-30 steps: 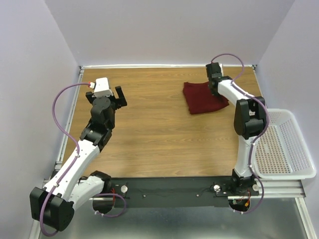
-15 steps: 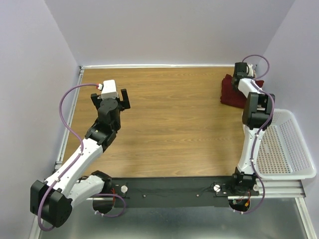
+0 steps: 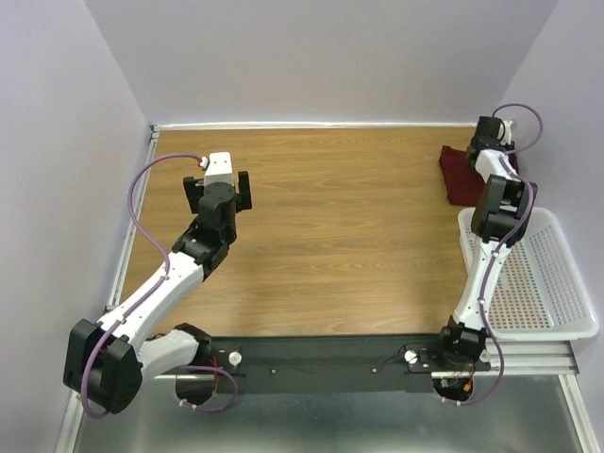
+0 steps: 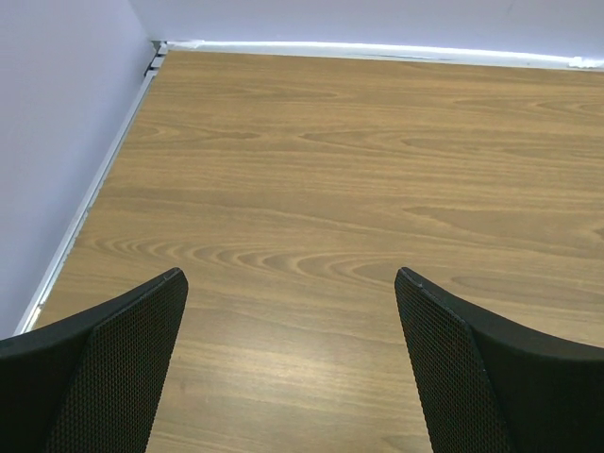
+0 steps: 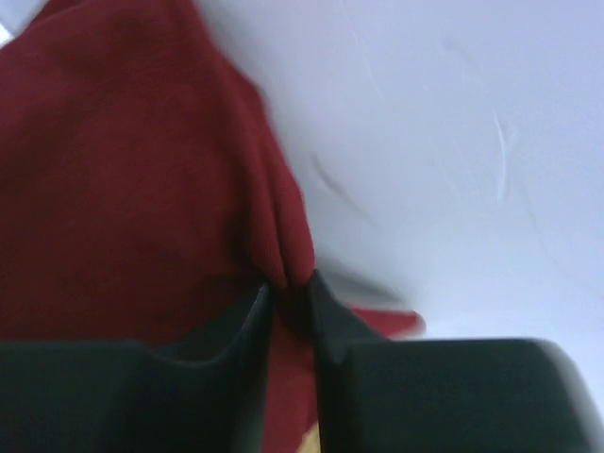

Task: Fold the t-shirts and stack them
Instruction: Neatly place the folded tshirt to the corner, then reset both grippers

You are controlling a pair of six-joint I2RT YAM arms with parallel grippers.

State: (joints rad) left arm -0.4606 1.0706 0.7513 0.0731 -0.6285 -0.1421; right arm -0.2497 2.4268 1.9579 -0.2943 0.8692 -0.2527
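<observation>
The dark red t-shirt [image 3: 459,176] lies folded at the table's far right corner, beside the right wall. My right gripper [image 3: 483,157] hangs over its right edge. In the right wrist view a fold of the t-shirt [image 5: 123,189] is pinched between the tips of that gripper [image 5: 288,283], whose jaws stand only a narrow gap apart, and the picture is blurred. My left gripper [image 3: 217,196] hovers over the left part of the table, far from the shirt. Seen from the left wrist, this gripper [image 4: 291,283] is wide open, with only bare wood between its fingers [image 4: 132,349].
A white mesh basket [image 3: 566,274] stands at the right edge of the table, just in front of the shirt. Walls close the table on the left, back and right. A metal rail [image 4: 85,208] runs along the left edge.
My right gripper has dragged the t-shirt from the back middle to the far right corner, where it is still folded. The left arm has shifted slightly right and forward, still open.
</observation>
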